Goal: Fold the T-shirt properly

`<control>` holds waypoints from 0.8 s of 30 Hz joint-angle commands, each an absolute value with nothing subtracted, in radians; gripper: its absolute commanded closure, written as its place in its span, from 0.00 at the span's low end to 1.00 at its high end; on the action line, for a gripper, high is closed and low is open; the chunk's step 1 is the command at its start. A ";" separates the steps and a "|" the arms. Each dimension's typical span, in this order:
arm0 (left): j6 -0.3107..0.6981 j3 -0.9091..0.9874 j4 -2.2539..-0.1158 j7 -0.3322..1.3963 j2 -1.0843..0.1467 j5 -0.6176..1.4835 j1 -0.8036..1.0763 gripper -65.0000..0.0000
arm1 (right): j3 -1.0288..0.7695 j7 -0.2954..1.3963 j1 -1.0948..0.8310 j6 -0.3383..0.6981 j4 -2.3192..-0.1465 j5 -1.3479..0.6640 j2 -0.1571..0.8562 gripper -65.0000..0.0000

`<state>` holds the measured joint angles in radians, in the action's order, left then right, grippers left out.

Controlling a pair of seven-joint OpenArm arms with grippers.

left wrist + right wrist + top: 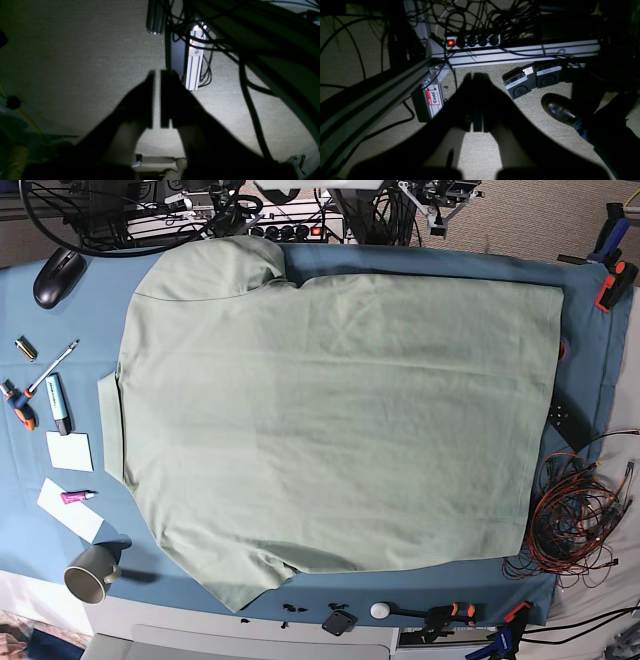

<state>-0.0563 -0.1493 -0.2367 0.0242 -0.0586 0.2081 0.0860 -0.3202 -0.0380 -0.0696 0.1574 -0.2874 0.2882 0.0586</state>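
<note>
The T-shirt fills the middle of the base view. It lies flat and spread out on the table, which is covered with a teal-blue cloth. The shirt is pale sage green, of soft matte fabric with fine creases, and it is roughly rectangular. One short sleeve points to the lower edge of the frame and the other to the upper left, where the fabric is turned over a little. A narrow strip sticks out at its left edge.

At the lower left of the base view stands a grey mug. Above it along the left edge lie white paper notes, a marker, a pen and a black computer mouse. At the right edge is a bundle of thin red and black wires.

In the left wrist view the left tool hangs over grey woven carpet. Its dark flat fingers are nearly together, with only a thin slit between them, and nothing is held. Beyond it is a ribbed aluminium bar.

In the right wrist view the right tool is fully closed and empty. To its left a red and white sticker reads "hello" and "TCHOUS". To the right is a shiny dark leather shoe, then two black boxes with white labels that are too small to read. Farthest is a power strip with a glowing red switch.
</note>
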 commanded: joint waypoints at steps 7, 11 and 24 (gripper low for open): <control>-0.060 -0.148 -0.241 0.018 -0.064 0.212 0.089 0.91 | -0.319 -0.053 -0.070 0.157 -0.294 0.286 0.083 1.00; -0.060 -0.148 -0.241 0.018 -0.064 0.212 0.089 0.91 | -0.320 -0.053 -0.070 0.157 -0.294 0.285 0.083 1.00; -0.064 -0.148 -0.245 0.049 -0.068 0.212 0.092 0.91 | -0.319 -0.028 -0.073 0.157 -0.297 0.286 0.085 1.00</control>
<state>-0.0601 -0.1493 -0.2420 0.0479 -0.0624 0.2081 0.0864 -0.3202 -0.0219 -0.0708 0.1574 -0.2893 0.2878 0.0776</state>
